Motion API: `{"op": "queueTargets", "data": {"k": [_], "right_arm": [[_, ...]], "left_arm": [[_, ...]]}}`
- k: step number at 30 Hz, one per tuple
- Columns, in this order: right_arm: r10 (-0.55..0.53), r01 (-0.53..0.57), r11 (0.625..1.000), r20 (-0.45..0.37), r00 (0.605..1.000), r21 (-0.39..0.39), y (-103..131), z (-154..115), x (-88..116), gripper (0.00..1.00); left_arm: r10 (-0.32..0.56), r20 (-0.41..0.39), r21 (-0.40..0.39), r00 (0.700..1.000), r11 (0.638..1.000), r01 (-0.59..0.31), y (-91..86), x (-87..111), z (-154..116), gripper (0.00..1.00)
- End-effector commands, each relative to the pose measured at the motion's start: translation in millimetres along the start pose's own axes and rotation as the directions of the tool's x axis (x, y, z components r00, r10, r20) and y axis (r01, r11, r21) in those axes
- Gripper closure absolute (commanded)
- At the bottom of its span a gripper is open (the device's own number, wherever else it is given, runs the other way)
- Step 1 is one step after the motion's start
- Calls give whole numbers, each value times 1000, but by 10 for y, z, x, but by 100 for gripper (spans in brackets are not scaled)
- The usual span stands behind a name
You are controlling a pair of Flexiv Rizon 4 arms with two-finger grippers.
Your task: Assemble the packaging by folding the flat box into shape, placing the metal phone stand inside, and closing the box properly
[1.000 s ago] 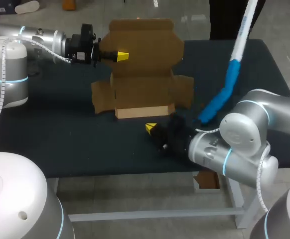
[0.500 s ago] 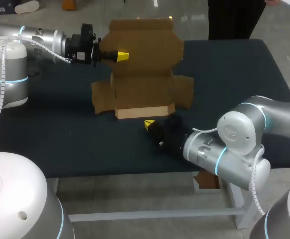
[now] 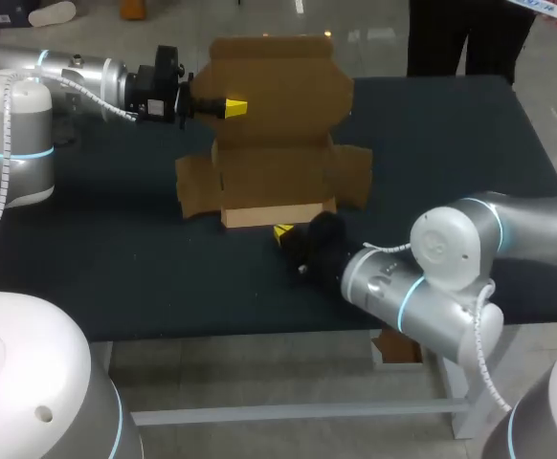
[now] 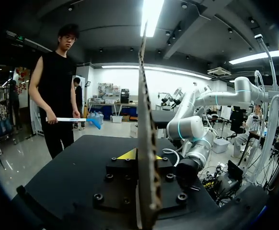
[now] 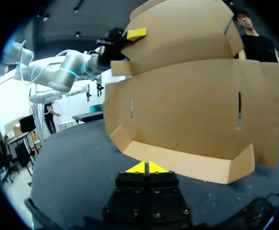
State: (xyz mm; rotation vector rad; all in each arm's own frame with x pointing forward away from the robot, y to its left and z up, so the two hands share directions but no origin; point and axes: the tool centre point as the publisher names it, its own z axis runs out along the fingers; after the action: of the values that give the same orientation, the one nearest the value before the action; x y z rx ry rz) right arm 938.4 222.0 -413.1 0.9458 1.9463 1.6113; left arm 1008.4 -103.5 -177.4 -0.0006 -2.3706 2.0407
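Left claw (image 3: 223, 106) clamped on box (image 3: 269, 143) lid edge, 10 o'clock. Right claw (image 3: 283, 232) tips together at box's 6 o'clock, low on desk (image 3: 116, 258); contact unclear.

Upright box (image 5: 192, 110), in front of right gripper (image 5: 147, 167) (front wall)
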Motion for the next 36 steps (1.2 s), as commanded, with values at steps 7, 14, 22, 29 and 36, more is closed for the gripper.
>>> {"op": "queueTargets", "data": {"k": [7,14,22,29,36], "right_arm": [[26,-30,998,69,997,61,13,107,-66,100],[24,-29,996,65,998,84,71,154,-99,100],[36,-44,993,70,997,110,8,177,-117,100],[31,-40,991,79,996,127,-19,210,-137,100],[27,-40,989,92,995,144,-70,228,-166,100]], "left_arm": [[1,-5,2,1000,1000,-1,17,-4,-3,100],[1,-5,2,1000,1000,-1,17,-4,-3,100],[1,-5,2,1000,1000,-1,17,-4,-3,100],[1,-5,2,1000,1000,-1,17,-4,-3,100],[1,-5,2,1000,1000,-1,17,-4,-3,100]]}}
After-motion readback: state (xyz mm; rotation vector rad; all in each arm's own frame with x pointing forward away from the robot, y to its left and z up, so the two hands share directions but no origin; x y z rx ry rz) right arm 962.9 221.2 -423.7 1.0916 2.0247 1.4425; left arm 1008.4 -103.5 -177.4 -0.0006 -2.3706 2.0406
